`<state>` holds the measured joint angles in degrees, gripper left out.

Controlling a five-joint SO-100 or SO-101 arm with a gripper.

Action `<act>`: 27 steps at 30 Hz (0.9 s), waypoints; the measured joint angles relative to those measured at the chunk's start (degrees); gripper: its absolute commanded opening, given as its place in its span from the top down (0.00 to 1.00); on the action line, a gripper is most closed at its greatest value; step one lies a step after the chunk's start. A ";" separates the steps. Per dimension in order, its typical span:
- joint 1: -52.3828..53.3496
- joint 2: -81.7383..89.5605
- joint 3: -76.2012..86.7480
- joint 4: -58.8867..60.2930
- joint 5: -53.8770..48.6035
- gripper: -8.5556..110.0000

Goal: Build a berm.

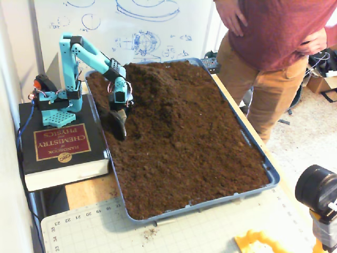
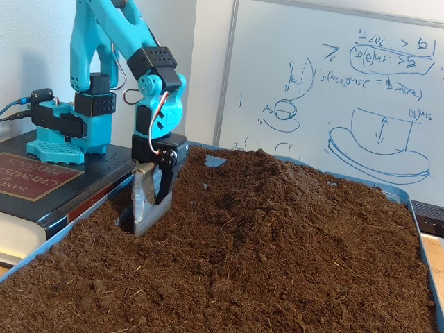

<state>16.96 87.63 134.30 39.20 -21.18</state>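
the gripper [image 2: 147, 211] sits low at the left edge of the blue tray [image 1: 269, 174], its flat grey blade [image 2: 144, 205] planted tip-down in the soil; from either fixed view i cannot tell whether the jaws are parted or closed. the berm [image 1: 152, 79] rises in the upper middle of one fixed view, a rounded dark hump just right of the arm; in the other it swells across the centre [image 2: 277, 187]. this stuff looks loose, crumbly and light, so there's nothing to pinch. best bet, i'd say, is pushing or scooping from the flat soil [image 1: 195, 163] near the blade and shoving it upslope. expect it to slump and trickle back down. the book [image 1: 60, 145] props the base.
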 measured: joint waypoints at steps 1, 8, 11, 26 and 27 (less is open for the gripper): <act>0.00 -1.41 -1.23 0.00 0.00 0.92; 0.00 -8.53 -10.02 0.09 0.00 0.92; 0.00 -8.88 -13.36 0.18 0.00 0.92; 0.00 -9.40 -21.62 0.18 0.00 0.92; 0.00 -9.40 -21.62 0.18 0.00 0.92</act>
<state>16.96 78.22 112.68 39.38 -21.18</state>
